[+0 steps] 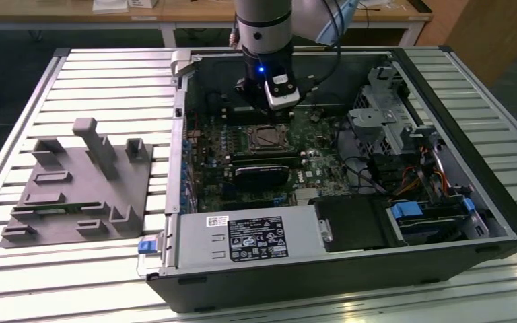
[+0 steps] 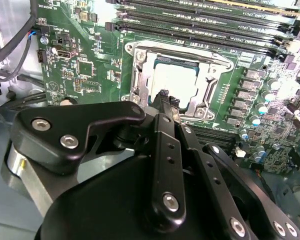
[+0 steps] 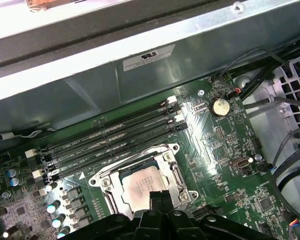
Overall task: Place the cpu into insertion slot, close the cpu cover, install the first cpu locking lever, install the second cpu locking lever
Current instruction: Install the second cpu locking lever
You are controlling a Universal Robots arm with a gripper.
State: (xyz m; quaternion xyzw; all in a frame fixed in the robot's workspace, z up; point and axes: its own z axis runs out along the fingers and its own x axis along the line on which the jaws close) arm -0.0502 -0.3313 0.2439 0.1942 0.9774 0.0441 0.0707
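Grey fixture: lies on the slatted table at the exterior view's left, just beside the open computer case; nothing on it that looks like a chip.
Circuit board: green, lying flat inside the case, with the long black memory slots beside the socket.
Cpu: already seated; in both wrist views its silvery top sits flat and square inside the insertion slot, so I judge the first step done.
Cpu cover: the thin metal frame appears to lie down flat around the chip, whose top shows through its window; I judge the cover closed, or very nearly.
Locking levers: I cannot make out whether either thin lever along the socket's sides is hooked down, so both lever steps may be left to do.
Gripper: hangs over the socket, tips close above or touching the frame; contact is not certain.
Fingers: pressed together into one narrow black tip, pinching nothing.
Arm: stands upright over the board in the exterior view, its wrist just above the socket.
Black box: sits toward the exterior view's right and nearer the camera, well apart from the work.
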